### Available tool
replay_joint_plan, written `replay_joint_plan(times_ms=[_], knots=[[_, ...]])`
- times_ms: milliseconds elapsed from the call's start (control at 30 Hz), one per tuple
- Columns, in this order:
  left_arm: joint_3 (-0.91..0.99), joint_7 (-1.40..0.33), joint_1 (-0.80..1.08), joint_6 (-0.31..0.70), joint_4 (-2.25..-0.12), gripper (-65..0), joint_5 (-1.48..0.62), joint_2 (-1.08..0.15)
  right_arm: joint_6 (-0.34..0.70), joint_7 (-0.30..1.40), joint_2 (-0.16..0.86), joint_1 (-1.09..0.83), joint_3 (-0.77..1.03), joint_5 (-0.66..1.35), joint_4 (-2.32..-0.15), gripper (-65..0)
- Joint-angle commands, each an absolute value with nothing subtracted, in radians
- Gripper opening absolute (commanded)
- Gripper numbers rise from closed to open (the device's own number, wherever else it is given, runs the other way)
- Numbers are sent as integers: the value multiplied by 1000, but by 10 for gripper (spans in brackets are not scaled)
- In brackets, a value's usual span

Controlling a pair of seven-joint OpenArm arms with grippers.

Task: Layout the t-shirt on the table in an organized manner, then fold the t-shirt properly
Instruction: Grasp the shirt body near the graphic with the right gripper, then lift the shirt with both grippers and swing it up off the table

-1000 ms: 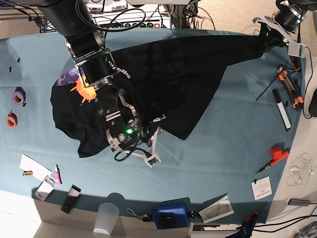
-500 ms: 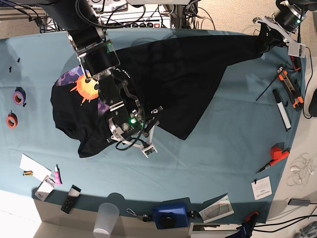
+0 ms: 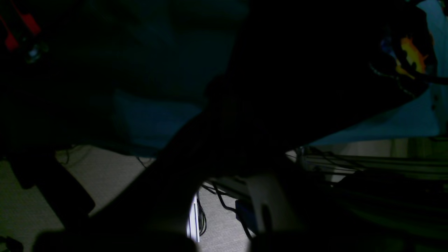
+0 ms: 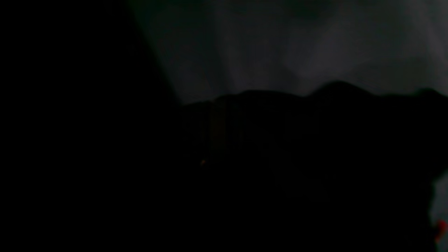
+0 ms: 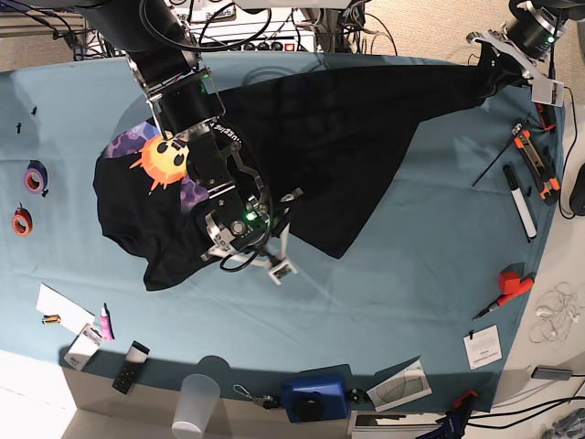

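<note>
Shirt [image 5: 311, 155] lies spread across the far half of the table [image 5: 411, 274], sun print toward the base view's left, one corner drawn out to the far right corner. Left gripper [image 5: 494, 69] is clamped on that corner at the table edge. Right gripper [image 5: 279, 251] sits jaws together at the shirt's near hem; whether cloth is pinched cannot be told. Marker [image 5: 521, 201] lies well apart near the right edge.

Nearly everything is black: dark cloth [image 4: 297, 168] fills the lower part and left side. Above its wavy edge lies a dim grey area. A small red spot [image 4: 441, 229] shows at the lower right edge.
</note>
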State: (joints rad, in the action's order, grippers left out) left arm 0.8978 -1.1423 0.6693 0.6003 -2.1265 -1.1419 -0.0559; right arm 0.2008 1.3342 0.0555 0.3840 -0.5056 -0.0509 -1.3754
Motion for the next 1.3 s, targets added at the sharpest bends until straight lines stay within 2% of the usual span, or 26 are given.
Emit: replay_joint_plan(times_ms=[0,400,567,700,933,1067,1267], knots=[[904,-1117,678,604,-2141,-650,-1164,-64,194,1314,59,430,-502,-76,-1396,-650],[904,-1106,678,604,-2141,-650,-1164,-64,189,1295,61,602,-494,-89,-1645,-650],[904,-1098,678,604,-2141,-650,-1164,-64,189,1229,61,635,-404,-91,-1649,-650],[904,-1027,666,604,-2141,-650,-1164,-65,191,1169,61,694,-286,-89,-1647,-650],[900,-1052,483,604,-2141,-650,-1148,-117,264,1131,64,797,-144,22,-1529,-650],[838,-945,413,575,-2139,-650,-965,-171,305,1090,64,827,-121,22,-1454,-650],[620,-808,278,516,-2046,-650,-708,-207,318,998,64,834,-116,16,-1347,-650]])
